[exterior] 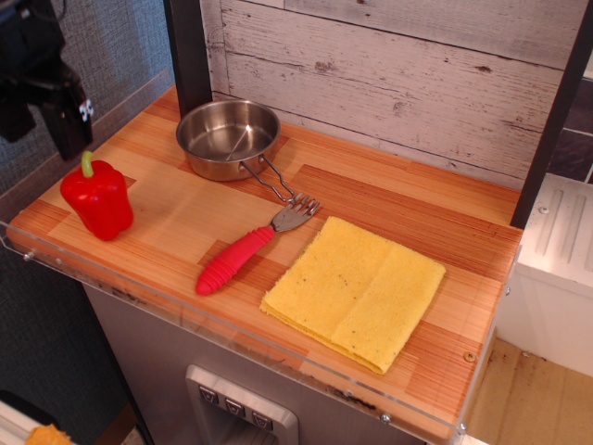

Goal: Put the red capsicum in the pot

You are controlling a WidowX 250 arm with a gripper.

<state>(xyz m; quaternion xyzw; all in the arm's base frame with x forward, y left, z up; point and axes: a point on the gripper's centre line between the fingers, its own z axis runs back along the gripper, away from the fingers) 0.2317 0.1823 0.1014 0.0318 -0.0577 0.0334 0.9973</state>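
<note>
The red capsicum (97, 197) stands upright on the left end of the wooden counter, its light-green stem pointing up. The pot (228, 137) sits empty at the back of the counter, its wire loop handle pointing toward the front right. My black gripper (42, 130) hangs at the top left of the view, above and slightly behind the capsicum, not touching it. Its two fingers (70, 125) are spread apart with nothing between them. The arm above it is cut off by the frame edge.
A fork with a red handle (243, 256) lies in the middle of the counter, tines near the pot's handle. A folded yellow cloth (356, 291) lies to the right. A black post (188, 56) stands behind the pot. A clear lip (111, 278) runs along the front edge.
</note>
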